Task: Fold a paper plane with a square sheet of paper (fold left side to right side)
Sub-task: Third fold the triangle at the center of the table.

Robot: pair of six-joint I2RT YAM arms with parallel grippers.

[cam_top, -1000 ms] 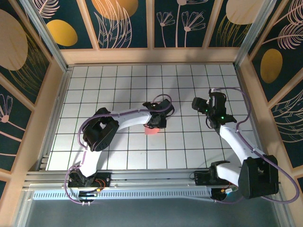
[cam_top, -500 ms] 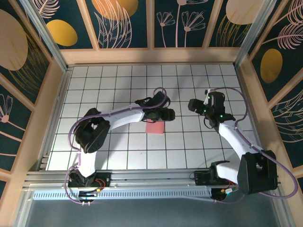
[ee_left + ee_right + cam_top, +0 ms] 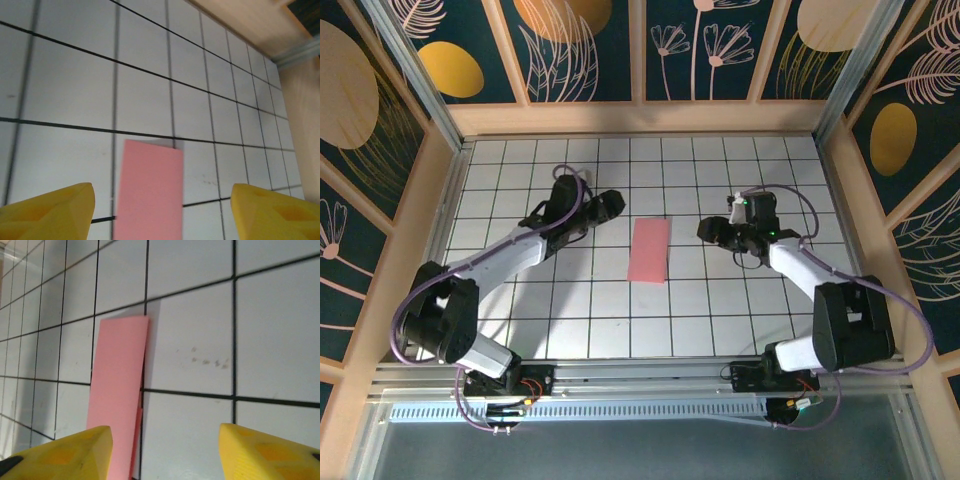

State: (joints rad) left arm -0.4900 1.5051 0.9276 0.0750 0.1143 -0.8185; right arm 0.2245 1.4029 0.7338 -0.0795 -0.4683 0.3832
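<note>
**Inspector:** What is standing around the work, left to right?

**Officer:** The left wall (image 3: pixel 435 220) is closing off that side of the table (image 3: pixel 620 320). The left arm (image 3: pixel 510 255) is reaching in from the rail (image 3: pixel 620 375) at the near edge, with its elbow out to the left. The left gripper (image 3: pixel 612 205) is hanging over the tiles just left of the paper (image 3: pixel 651 250). It is near the paper but not touching it, and its fingers are standing wide apart with nothing between them. Past the paper, the right gripper (image 3: pixel 704 230) is facing it from the right, also near and not touching. Its fingers are likewise apart and gripping nothing. The right arm (image 3: pixel 800 265) is running back to the near right corner, and the right wall (image 3: pixel 850 220) is closing that side.

**Inspector:** What is lying between each gripper and the paper?

**Officer:** Bare white tiles and their black lines are lying in both gaps.

**Inspector:** Position and heading of the paper?

**Officer:** It is lying flat near the middle of the table, between the two grippers, as a narrow pink rectangle. Its long axis is running near to far, with the far end leaning slightly right. In the right wrist view a second layer is peeking out along one long edge. I cannot tell which edge is carrying the crease.
</note>
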